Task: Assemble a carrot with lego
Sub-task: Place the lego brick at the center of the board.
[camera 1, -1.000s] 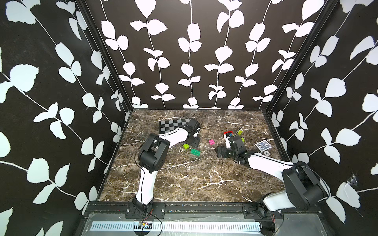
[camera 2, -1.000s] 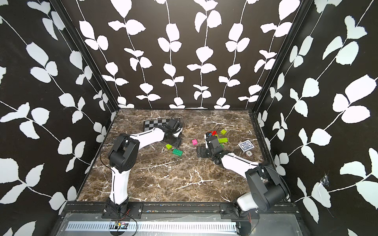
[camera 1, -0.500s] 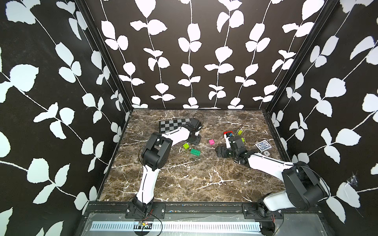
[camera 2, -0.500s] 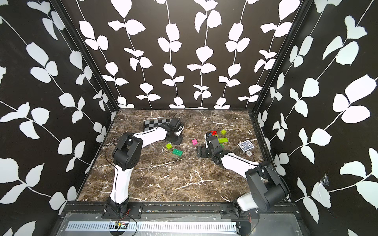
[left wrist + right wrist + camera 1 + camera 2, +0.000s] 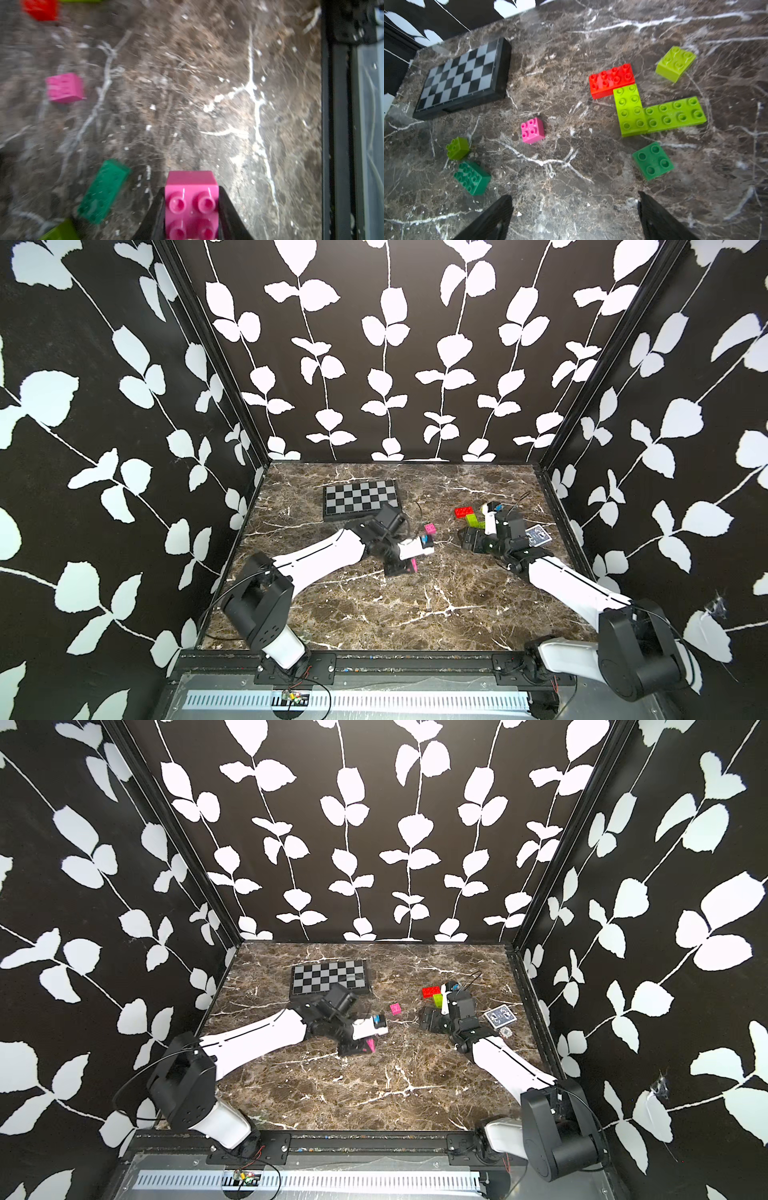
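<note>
My left gripper (image 5: 191,194) is shut on a pink lego brick (image 5: 191,204), studs facing the wrist camera, well above the marble. Both top views show that gripper (image 5: 405,566) (image 5: 360,1046) near the table's middle with pink (image 5: 414,564) at its tip. A second pink brick (image 5: 532,130) (image 5: 430,528) lies loose. My right gripper (image 5: 574,200) (image 5: 469,539) hangs open over bare marble. A red brick (image 5: 611,80), two long lime bricks (image 5: 630,110) and a dark green square brick (image 5: 652,161) lie ahead of it. No carrot is in view.
A chequered board (image 5: 359,499) (image 5: 463,76) lies at the back left. A card box (image 5: 538,537) sits by the right wall. A small lime brick (image 5: 457,148) and a long dark green brick (image 5: 472,178) (image 5: 104,191) lie near the left arm. Another lime brick (image 5: 675,63) lies further out.
The left arm has swung from beside the chequered board toward the table's middle, and its jaws have closed on a pink brick. The right arm has moved a little.
</note>
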Action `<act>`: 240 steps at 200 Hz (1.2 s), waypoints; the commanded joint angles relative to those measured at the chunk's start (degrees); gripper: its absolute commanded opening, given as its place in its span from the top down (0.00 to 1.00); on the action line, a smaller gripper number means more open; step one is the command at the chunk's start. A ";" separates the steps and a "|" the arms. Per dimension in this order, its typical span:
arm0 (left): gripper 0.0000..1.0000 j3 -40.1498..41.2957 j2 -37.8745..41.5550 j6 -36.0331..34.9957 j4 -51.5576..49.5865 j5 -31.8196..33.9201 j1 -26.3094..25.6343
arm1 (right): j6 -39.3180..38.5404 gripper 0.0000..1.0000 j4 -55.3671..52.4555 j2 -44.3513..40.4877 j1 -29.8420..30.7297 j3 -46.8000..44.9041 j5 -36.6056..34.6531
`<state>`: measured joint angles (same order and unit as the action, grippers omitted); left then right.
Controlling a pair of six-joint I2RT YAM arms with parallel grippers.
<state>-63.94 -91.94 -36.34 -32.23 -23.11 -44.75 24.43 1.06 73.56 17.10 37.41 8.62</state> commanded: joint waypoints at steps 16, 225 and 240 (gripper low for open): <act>0.87 -2.76 -8.45 -17.05 -10.05 0.41 0.22 | -0.33 0.06 0.70 2.67 0.37 1.27 3.54; 0.39 -4.55 -1.33 -5.89 -5.27 -3.72 2.81 | -11.68 0.16 7.90 30.93 11.27 20.46 -5.64; 0.38 -0.60 4.42 2.21 1.92 -4.22 4.21 | -13.33 0.20 7.21 32.26 12.03 21.73 -6.65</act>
<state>-69.12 -96.99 -47.22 -39.57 -23.88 -42.85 15.51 8.43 103.53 27.77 55.64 4.80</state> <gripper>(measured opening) 0.617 0.825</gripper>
